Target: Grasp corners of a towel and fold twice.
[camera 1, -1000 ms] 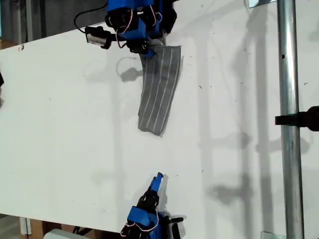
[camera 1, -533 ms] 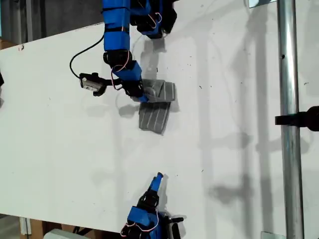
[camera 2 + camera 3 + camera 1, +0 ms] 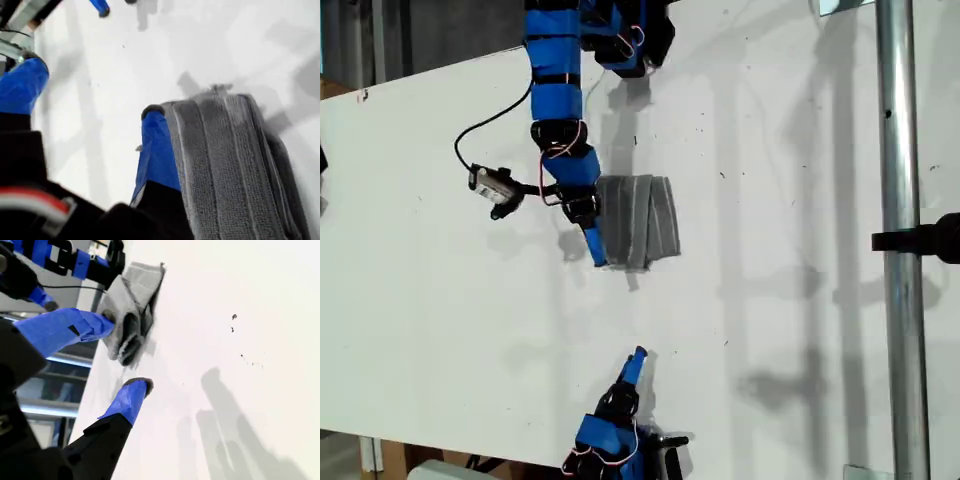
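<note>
The white table [image 3: 440, 300] is unchanged, and on it the towel [image 3: 640, 220] has been altered most. A second ago it lay as a long strip stretched away from my first gripper [image 3: 592, 240]. Half a second ago it was half doubled. Now it is seen as a short, layered packet lying just beside that gripper's blue finger [image 3: 157, 150], touching it along one side.

The near end has been carried over the far end, so the second fold is judged to be laid and the task close to done. My first gripper, which was drawn back at the table's edge earlier, has been brought forward with the cloth. Its jaws are spread, with bare table between them and no cloth held.

My second gripper [image 3: 638, 358] has not been moved. Its jaws are parted and empty, and it is well apart from the towel.
</note>
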`<state>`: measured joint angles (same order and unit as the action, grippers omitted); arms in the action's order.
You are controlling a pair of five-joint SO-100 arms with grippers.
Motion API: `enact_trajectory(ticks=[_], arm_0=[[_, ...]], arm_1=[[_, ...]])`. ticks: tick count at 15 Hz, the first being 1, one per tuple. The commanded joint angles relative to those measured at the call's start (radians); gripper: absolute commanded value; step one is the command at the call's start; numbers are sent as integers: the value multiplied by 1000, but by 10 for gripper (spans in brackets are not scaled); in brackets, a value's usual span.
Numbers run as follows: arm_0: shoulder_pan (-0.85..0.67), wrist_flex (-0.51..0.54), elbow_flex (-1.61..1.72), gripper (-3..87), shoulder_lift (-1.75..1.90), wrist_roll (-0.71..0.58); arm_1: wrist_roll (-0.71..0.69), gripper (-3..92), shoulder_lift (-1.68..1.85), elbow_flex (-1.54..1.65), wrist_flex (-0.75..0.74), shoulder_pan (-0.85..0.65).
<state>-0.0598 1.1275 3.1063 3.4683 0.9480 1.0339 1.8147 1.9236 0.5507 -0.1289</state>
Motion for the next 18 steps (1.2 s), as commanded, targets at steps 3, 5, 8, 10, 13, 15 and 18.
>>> enact_trajectory(ticks=[3,5,8,10,13,15,18], arm_0=[[-21,-17,11,198,6,18],[-44,-34,12,186,6,55],[-41,-57,15,141,6,178],[-21,17,15,140,6,314],[-51,158,15,140,5,629],[-44,158,15,140,5,255],[-48,160,14,140,5,127]], arm_1=[[114,47,193,77,302,-98],[161,-1,288,201,451,-92],[268,-1,632,597,511,-43],[327,-1,874,767,627,-15],[396,-1,1100,928,723,0],[440,-1,1445,969,910,29],[451,66,1470,968,940,103]])
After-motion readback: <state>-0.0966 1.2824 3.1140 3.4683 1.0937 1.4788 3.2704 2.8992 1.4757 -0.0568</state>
